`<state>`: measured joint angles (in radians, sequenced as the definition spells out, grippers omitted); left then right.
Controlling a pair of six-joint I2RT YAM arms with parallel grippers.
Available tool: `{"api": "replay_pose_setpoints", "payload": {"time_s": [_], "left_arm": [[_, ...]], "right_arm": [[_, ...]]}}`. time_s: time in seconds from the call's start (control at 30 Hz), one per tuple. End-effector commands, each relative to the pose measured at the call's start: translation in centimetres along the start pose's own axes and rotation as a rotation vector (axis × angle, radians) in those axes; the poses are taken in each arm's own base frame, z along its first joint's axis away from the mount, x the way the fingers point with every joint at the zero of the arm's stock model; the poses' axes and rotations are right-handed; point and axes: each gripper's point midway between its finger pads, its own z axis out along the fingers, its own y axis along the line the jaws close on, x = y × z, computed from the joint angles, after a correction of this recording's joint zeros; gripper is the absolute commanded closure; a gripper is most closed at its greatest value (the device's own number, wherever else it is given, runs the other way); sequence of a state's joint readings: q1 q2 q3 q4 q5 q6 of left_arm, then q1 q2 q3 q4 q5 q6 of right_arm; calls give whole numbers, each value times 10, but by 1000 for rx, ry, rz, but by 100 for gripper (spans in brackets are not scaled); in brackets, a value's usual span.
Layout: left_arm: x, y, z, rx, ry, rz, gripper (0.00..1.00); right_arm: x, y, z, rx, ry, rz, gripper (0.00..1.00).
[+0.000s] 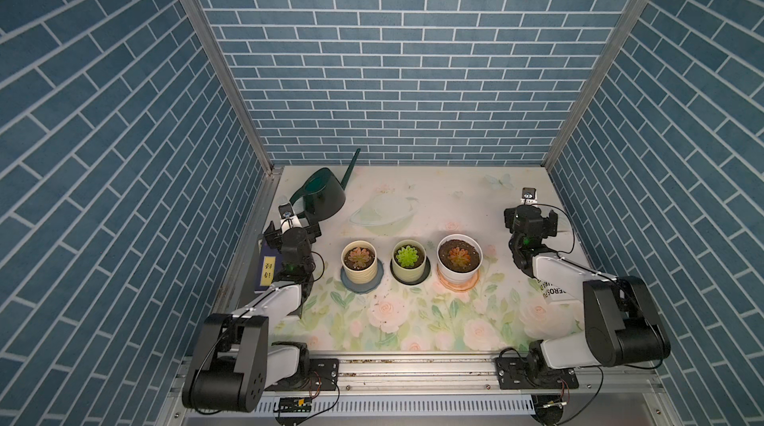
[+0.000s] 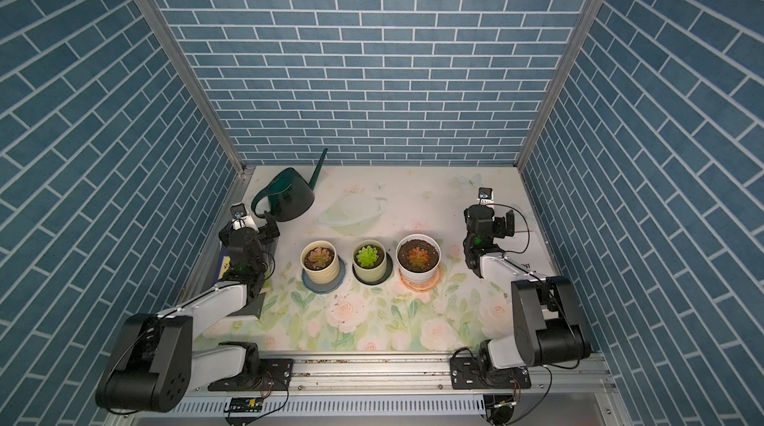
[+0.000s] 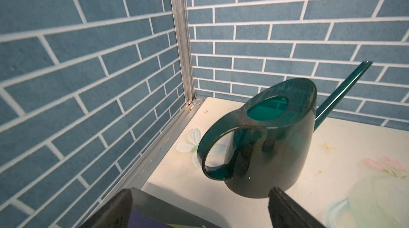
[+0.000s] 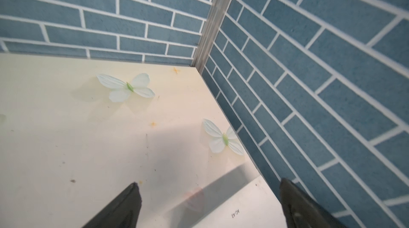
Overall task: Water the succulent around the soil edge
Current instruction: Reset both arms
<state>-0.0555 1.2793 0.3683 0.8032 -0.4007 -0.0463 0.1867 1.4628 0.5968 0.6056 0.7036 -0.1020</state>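
The left gripper [image 3: 200,193] is wide open and empty, facing the handle of a dark green can [image 1: 324,196] – it stands upright on the table [image 1: 454,196] in the back left corner, spout toward the rear wall. Mid-table, three plants sit in a row on saucers: a reddish succulent [image 1: 359,256] in a cream pot [image 1: 359,275], a green succulent [image 1: 407,255] in a pale pot [image 1: 407,273], an orange succulent [image 1: 458,256] in a white pot [image 1: 457,275]. The right gripper [image 4: 210,183] – also wide open, holding nothing – sits near the right wall.
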Motion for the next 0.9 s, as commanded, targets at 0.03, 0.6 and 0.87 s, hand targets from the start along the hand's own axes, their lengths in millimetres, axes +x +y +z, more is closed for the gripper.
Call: {"api": "replay_pose_setpoints", "payload": {"time_s": [0.03,0.6,0.87], "left_arm": [[0,-8,4,115,-23,-71,0],[31,-30,-19,310,-117,-45,0],[35,-41,-10,344,-74,-10,0]], "right_arm": [[-2,-20,-1,106,-65,66,0],[-24,-21,-23,-43,-327,209,0],[-22,0,-21,-145,-371,212,0]]}}
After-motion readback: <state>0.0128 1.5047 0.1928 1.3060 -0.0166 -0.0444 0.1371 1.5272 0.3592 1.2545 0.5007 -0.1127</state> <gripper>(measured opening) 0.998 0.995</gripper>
